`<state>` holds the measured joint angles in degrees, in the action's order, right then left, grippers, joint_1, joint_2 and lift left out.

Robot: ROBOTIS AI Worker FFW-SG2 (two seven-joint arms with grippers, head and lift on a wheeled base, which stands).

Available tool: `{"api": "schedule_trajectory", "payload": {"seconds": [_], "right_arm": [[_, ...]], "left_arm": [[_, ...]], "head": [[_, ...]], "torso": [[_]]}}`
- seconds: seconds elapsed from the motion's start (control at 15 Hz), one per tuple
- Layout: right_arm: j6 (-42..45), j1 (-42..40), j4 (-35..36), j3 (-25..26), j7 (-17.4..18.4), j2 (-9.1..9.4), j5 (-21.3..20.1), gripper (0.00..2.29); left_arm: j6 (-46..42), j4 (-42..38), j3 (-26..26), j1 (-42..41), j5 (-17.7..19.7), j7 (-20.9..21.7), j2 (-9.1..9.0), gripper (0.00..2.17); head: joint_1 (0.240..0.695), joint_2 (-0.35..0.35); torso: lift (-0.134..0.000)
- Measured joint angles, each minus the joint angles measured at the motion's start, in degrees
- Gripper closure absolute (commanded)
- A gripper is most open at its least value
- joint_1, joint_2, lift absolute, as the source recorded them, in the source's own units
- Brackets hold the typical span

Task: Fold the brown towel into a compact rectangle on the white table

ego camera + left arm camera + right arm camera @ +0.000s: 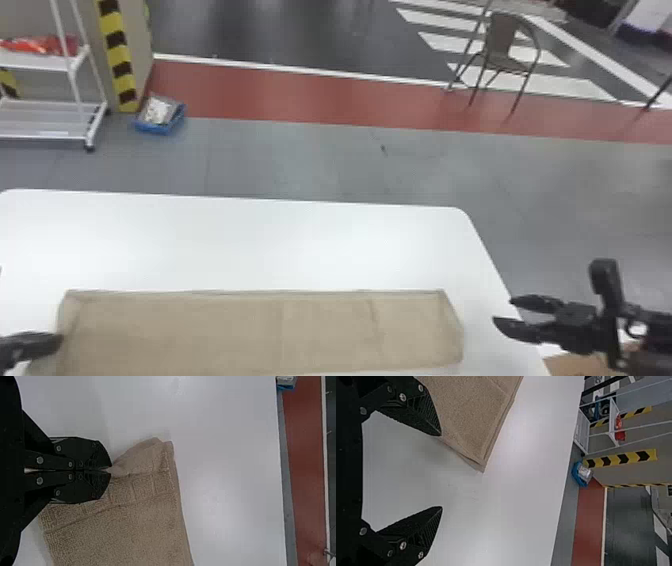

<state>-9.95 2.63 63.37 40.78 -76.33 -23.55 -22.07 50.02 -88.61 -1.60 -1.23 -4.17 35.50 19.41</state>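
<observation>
1. Brown towel (pixel 260 330), laid in a long flat strip across the near part of the white worktop (pixel 250 240); one end is pinched by the left tool (pixel 110 468), its fingers closed on the middle of its edge.
2. That grip looks small to me. Lifted from there alone, the cloth might slip free, or only the upper layer come up, leaving the fold skewed.
3. Over by the other end, the right tool (pixel 441 471) has its fingers spread, holding nothing. With that end loose, a pull from the left could drag or twist the whole strip.
4. Labels, brands, lettering: none I can make out on cloth or worktop.
</observation>
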Motion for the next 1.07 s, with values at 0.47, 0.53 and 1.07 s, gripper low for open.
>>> {"api": "schedule_trajectory", "payload": {"seconds": [0.47,0.53,1.07], "right_arm": [[-0.5,0.2,0.0,-0.6,-0.8,0.41,0.9,0.26],[-0.5,0.2,0.0,-0.8,-0.8,0.67,1.3,0.26],[0.9,0.2,0.0,-1.9,-0.2,2.97,1.9,0.26]], "left_arm": [[9.6,-6.2,-6.2,-0.5,6.0,5.1,-0.21,1.44],[11.0,-6.8,-7.0,-0.5,7.0,5.5,-0.34,1.44],[18.0,-10.4,-9.1,-0.8,10.6,6.7,-0.74,1.44]], "head": [[0.695,-0.274],[0.695,-0.272],[0.695,-0.254]], "torso": [[0.0],[0.0],[0.0]]}}
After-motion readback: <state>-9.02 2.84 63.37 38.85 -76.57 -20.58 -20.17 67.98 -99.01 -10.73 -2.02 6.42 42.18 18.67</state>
